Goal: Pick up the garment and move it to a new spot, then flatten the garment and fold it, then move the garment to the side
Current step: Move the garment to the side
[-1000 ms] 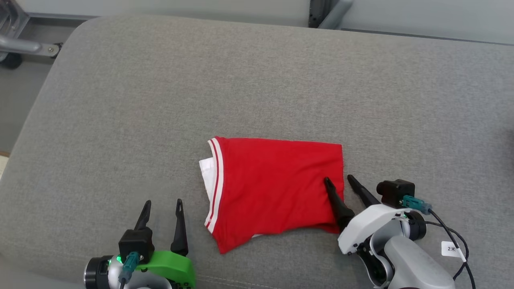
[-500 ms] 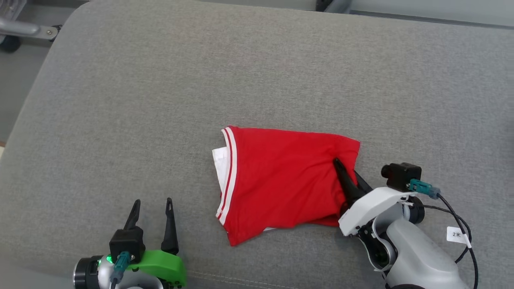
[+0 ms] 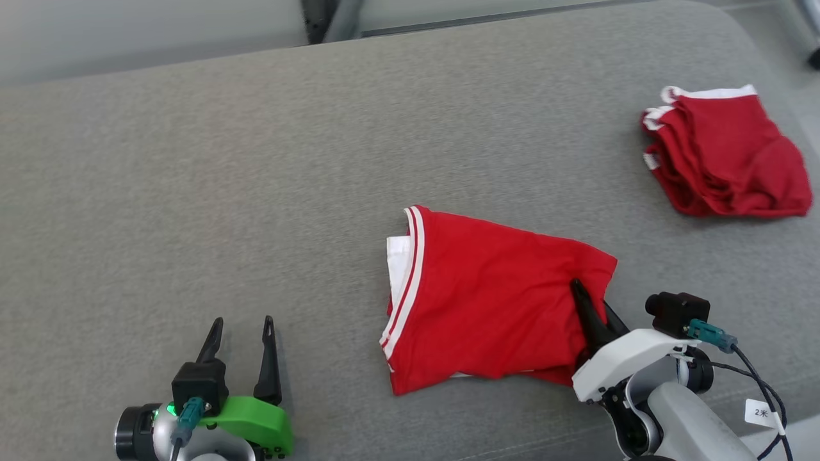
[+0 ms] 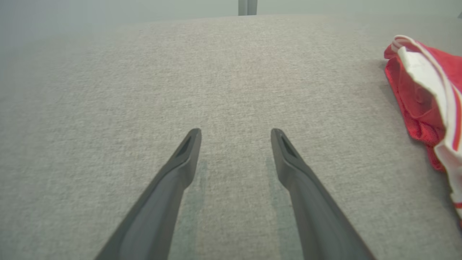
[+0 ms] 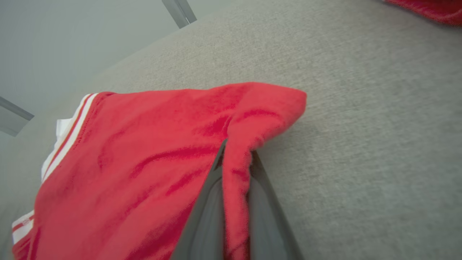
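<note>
The right gripper pinches a thin ridge at the right edge of the folded garment, near centre-right on the cushion. Dragged by this one edge, its layers could slide apart, or cloth slip free. The left gripper hangs wide, near left.

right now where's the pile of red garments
Head view: the pile of red garments lies far right on the grey cushion, beyond the right gripper and the red garment it grips.
</note>
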You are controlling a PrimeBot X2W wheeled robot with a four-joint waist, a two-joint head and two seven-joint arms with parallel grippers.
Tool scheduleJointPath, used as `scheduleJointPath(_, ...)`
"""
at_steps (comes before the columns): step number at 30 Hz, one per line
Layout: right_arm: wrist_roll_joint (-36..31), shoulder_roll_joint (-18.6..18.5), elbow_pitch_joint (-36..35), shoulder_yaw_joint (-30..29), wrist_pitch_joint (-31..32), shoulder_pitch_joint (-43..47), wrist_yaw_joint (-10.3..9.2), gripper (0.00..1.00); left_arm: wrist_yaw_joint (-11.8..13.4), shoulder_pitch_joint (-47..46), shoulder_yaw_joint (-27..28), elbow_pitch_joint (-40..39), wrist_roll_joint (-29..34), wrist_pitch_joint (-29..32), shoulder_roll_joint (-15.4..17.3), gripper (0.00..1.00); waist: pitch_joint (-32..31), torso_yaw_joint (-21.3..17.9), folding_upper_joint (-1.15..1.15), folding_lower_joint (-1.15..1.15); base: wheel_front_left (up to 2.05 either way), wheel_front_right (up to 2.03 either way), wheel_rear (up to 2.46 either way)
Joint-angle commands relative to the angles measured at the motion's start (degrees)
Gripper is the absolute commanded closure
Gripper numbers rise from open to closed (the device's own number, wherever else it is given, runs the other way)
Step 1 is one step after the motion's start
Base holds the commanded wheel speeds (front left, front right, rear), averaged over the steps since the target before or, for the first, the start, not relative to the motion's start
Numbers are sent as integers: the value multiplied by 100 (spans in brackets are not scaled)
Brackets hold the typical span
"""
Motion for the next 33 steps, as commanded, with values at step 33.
scheduleJointPath(33, -691, -2401, 1251, 549, 229, -3439, -11, 100, 14, -1074, -233, 30, 567, 4, 77, 0, 1308, -494, 0, 0, 0, 0, 0)
